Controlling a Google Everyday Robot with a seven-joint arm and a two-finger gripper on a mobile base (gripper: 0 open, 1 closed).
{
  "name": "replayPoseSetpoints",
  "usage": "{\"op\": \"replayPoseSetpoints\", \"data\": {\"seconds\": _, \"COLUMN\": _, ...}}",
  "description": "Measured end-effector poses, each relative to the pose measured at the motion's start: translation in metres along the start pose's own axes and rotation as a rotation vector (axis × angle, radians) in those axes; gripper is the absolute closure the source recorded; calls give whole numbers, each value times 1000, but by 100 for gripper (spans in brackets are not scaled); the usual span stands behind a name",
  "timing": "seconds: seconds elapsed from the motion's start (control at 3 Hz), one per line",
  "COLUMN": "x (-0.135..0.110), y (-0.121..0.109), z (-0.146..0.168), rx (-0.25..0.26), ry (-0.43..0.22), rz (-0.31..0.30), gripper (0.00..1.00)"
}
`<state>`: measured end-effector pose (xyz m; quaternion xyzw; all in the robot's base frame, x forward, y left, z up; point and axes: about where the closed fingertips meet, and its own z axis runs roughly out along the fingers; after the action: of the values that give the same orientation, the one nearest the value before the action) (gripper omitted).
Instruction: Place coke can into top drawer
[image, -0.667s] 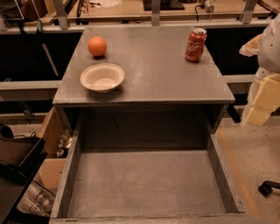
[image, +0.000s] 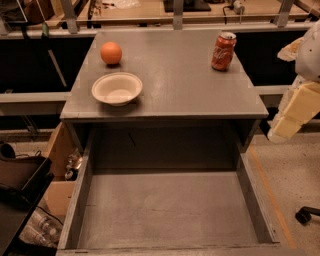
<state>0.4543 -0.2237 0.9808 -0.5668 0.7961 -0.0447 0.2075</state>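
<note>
The coke can (image: 223, 50) stands upright on the back right of the grey cabinet top (image: 175, 85). It is red with white script and a silver top. The top drawer (image: 170, 210) is pulled out towards me below the cabinet top, and nothing lies on its flat grey bottom. My gripper (image: 292, 112) shows as pale cream parts at the right edge of the camera view, beside the cabinet's right side. It is well apart from the can and above its level, and it holds nothing that I can see.
An orange fruit (image: 111, 52) sits at the back left of the cabinet top, with a white bowl (image: 117, 88) in front of it. Dark bins and plastic bottles (image: 40, 225) lie on the floor at the left. A chair castor (image: 305, 215) stands at the lower right.
</note>
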Motion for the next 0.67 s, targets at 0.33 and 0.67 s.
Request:
{"op": "replayPoseSetpoints", "data": {"seconds": 0.33, "x": 33, "y": -26, "z": 26, "rx": 51, "ry": -119, "rz": 202, "gripper": 0}}
{"op": "replayPoseSetpoints", "data": {"seconds": 0.67, "x": 46, "y": -59, "z": 53, "rx": 110, "ry": -292, "rz": 331, "gripper": 0}}
